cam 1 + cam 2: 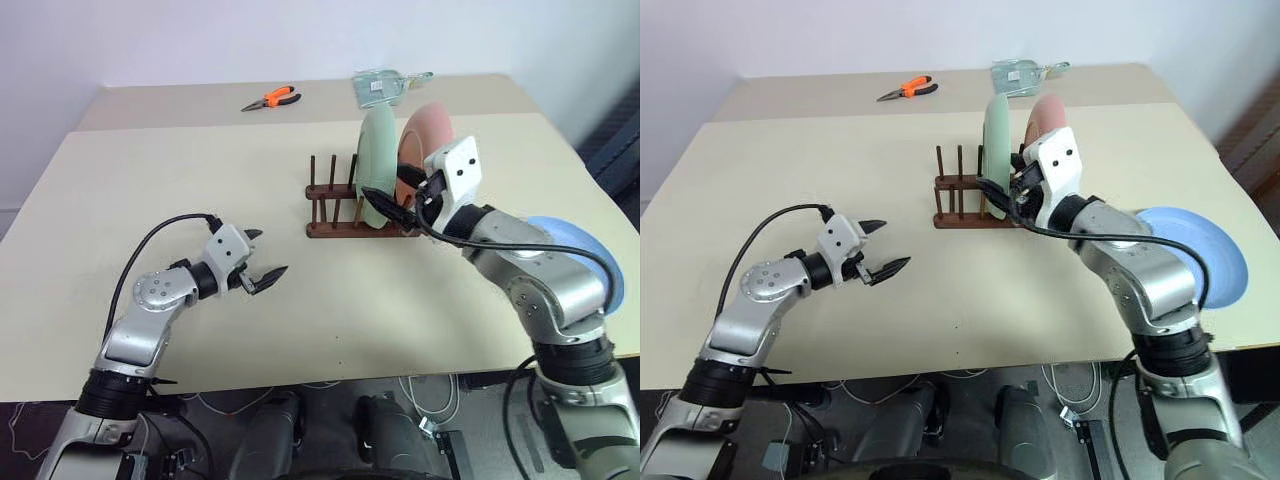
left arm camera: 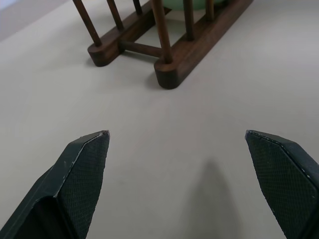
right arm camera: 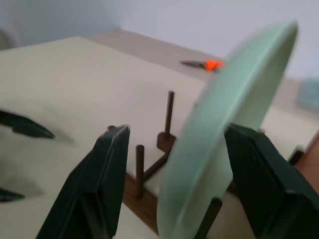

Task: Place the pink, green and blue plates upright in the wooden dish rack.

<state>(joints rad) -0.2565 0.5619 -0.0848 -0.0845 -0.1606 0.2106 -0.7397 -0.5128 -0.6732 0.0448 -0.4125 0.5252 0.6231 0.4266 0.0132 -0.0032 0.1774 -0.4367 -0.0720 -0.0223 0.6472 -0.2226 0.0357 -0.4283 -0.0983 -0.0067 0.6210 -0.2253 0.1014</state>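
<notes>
Standing on edge in the wooden dish rack (image 1: pixel 345 215), the green plate (image 1: pixel 377 165) and the pink plate (image 1: pixel 425 150) are already slotted side by side near the middle of the desk (image 1: pixel 200 180) — pink on the far-right side of green. The right pincer (image 3: pixel 172 174) straddles the green plate's rim; its jaws stand apart with a gap showing on the left finger's side, so it looks released rather than clamped, though whether the other finger touches the rim I cannot tell.

What the next move turns on is the blue plate (image 1: pixel 1200 255): it lies flat at the desk's right edge, beside the right arm's elbow and well apart from the rack. It sits nearer to me than the right pincer and to its right, so that arm is by far the nearer and would have to draw back toward the edge to reach it.

The left pincer (image 1: pixel 262 262) hovers released and empty over bare desk toward the near-left, pointing at the rack's free pegs.
</notes>
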